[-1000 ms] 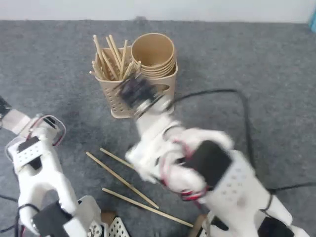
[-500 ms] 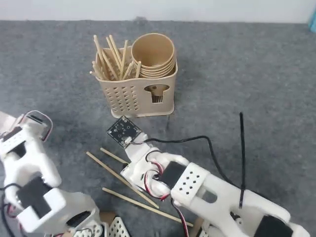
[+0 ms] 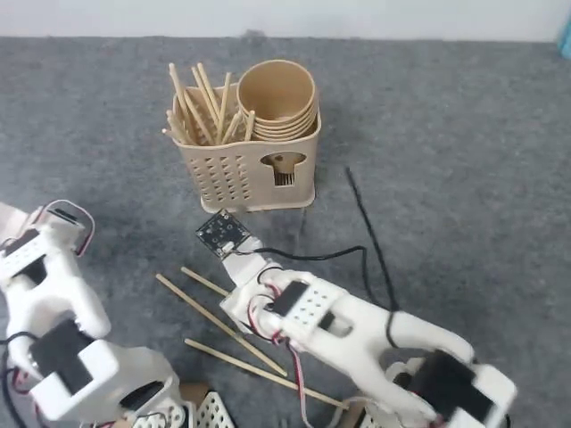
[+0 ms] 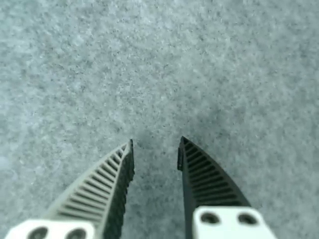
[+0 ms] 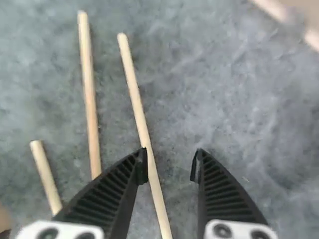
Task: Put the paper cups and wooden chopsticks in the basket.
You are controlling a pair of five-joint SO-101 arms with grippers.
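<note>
Dark ribbed fingers of the right gripper are seen spread apart, with nothing held between them. A loose wooden chopstick is seen lying on the grey carpet, its length passing just beside one fingertip; whether it is touched cannot be told. A second chopstick is laid just beside it, almost parallel, and a third chopstick is seen farther out to the same side.

In the high view, the right arm is stretched low over these three sticks, near the front of the table. A black cable is trailed across the carpet beside it. Beyond the arm, a beige perforated basket is stood upright. Stacked paper cups are held in one compartment, and a bundle of chopsticks is stood in the other.

Well apart, over bare carpet, the left gripper is also seen released, with nothing held.
</note>
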